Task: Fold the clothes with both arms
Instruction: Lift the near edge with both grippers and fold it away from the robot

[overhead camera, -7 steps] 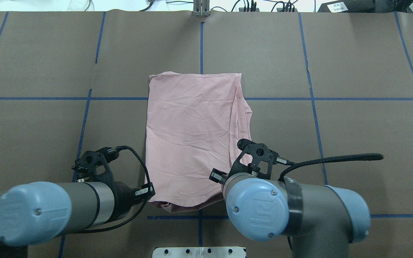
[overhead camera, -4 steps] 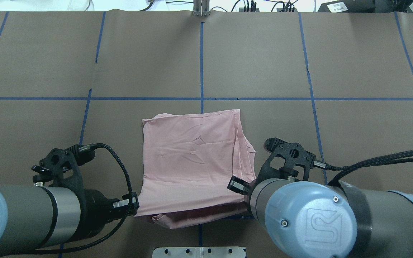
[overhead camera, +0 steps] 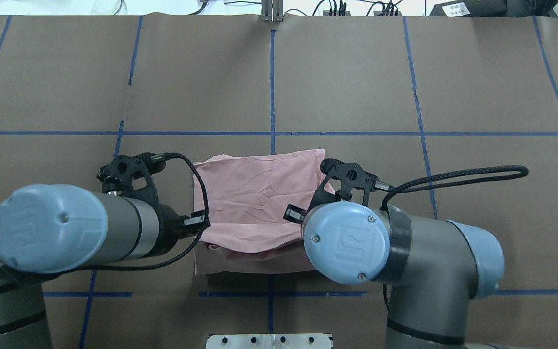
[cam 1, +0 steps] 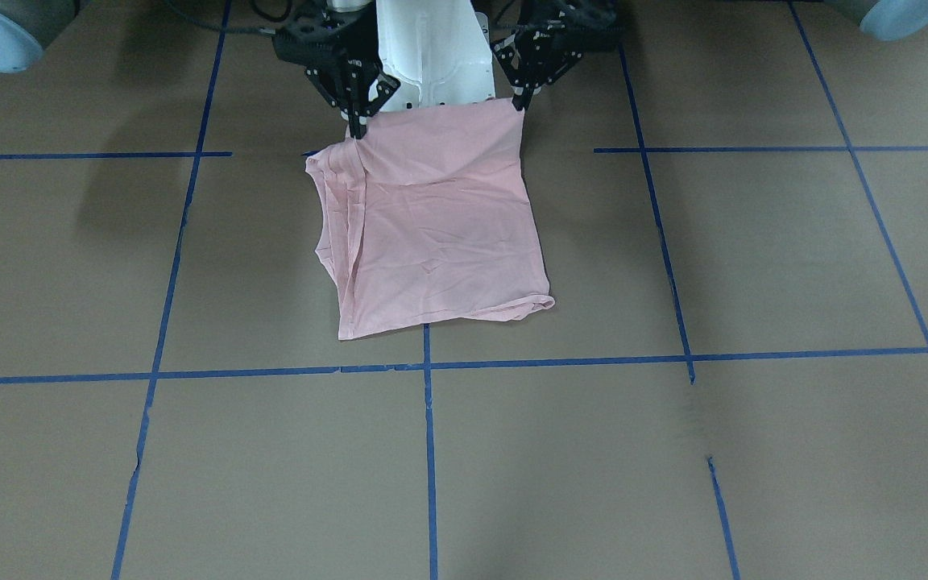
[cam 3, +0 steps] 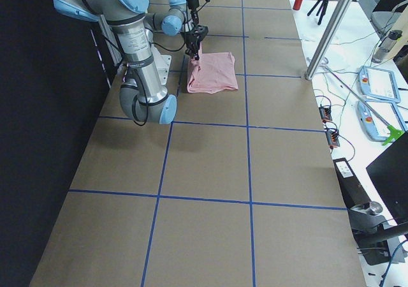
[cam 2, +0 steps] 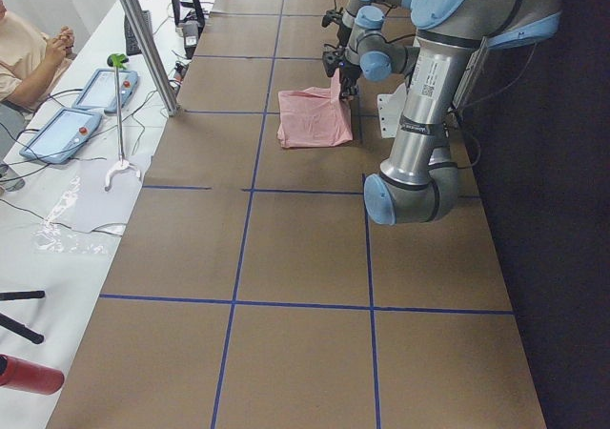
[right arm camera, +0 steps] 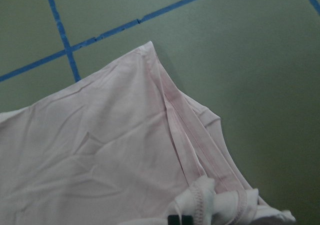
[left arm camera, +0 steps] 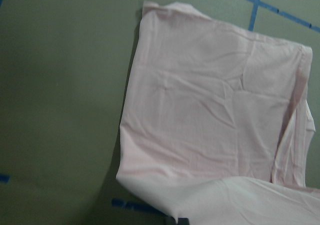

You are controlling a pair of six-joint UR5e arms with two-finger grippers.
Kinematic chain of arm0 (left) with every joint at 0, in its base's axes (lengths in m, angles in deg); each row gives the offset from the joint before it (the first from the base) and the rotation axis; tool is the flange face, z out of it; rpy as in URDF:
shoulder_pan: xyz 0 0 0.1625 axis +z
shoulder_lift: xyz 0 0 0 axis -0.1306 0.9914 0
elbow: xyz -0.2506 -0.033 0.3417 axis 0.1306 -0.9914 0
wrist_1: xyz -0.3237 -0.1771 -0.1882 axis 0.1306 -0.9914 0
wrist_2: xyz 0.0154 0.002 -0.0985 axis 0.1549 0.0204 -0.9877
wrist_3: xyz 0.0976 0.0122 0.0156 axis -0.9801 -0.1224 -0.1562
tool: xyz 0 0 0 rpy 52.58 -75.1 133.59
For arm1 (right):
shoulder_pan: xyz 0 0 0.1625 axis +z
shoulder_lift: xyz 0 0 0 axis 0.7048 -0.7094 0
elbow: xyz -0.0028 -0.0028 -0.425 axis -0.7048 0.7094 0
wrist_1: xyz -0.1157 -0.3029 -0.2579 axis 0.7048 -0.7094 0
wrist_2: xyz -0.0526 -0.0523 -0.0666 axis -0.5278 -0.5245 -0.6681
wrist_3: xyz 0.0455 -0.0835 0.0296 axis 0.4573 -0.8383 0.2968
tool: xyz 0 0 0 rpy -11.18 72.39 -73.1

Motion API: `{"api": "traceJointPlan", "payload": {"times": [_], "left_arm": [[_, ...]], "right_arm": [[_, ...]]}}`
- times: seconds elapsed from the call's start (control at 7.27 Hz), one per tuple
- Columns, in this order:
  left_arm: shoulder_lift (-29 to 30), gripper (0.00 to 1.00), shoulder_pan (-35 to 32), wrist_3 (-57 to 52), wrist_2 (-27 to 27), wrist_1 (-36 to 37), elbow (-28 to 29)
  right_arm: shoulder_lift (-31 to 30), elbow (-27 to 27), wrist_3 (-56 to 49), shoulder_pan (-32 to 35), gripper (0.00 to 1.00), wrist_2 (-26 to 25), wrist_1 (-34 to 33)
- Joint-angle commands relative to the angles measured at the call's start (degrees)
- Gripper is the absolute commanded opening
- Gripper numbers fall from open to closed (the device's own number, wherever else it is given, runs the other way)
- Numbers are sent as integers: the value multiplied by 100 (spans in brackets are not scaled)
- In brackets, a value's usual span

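Hem raised and carried forward since before
Left claw point(cam 1: 522, 103) and right claw point(cam 1: 357, 129) each pinched a T-shirt point(cam 1: 440, 234) corner.

Overhead, front, sides, wrists close — sharing T-shirt point(overhead camera: 259, 203)

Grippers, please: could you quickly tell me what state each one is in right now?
Left gripper: closed, holding one corner of the shirt.
Right gripper: closed, holding another shirt corner.
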Motion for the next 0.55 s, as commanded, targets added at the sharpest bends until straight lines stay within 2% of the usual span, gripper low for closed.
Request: {"api": "traceJointPlan", "payload": {"times": [0.0,0.28,0.41], "left_arm": [[75,0,-515,-466,-4,-898,1084],[110,0,-805,-573,-4,-1865,2095],[189,0,-937,-904,-4,-2096,2448]], "right_arm": [[79,1135,-490,524,0,21,1100],[552,2207,-509,692,0,21,1628],[632,2604,-613,797,0,21,1883]]}}
